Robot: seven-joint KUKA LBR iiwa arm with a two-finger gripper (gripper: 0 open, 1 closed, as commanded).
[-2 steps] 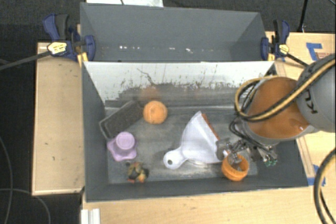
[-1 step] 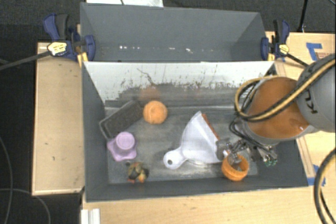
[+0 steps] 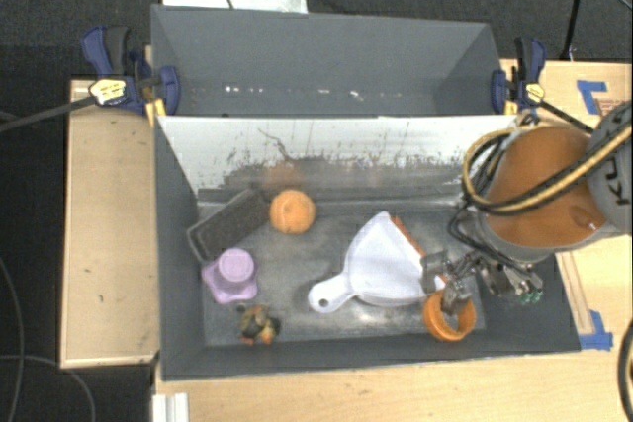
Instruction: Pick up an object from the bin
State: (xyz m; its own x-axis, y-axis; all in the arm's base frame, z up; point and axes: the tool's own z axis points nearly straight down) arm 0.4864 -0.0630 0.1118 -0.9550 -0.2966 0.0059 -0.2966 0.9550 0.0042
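Layout in the grey metal bin: my jaws are at front right, directly over the orange plastic ring, which lies on the floor near the front wall. Just left of the ring is the white plastic scoop, mid-floor, handle pointing front-left. An orange flat piece is tucked behind the scoop's right edge. Orange ball is left of the scoop, toward the back, apart from it. Dark grey rectangular block is just left of the ball, by the left wall. Purple plastic knob sits in front of the block. Small dark-and-yellow figure is front left, just before the knob.
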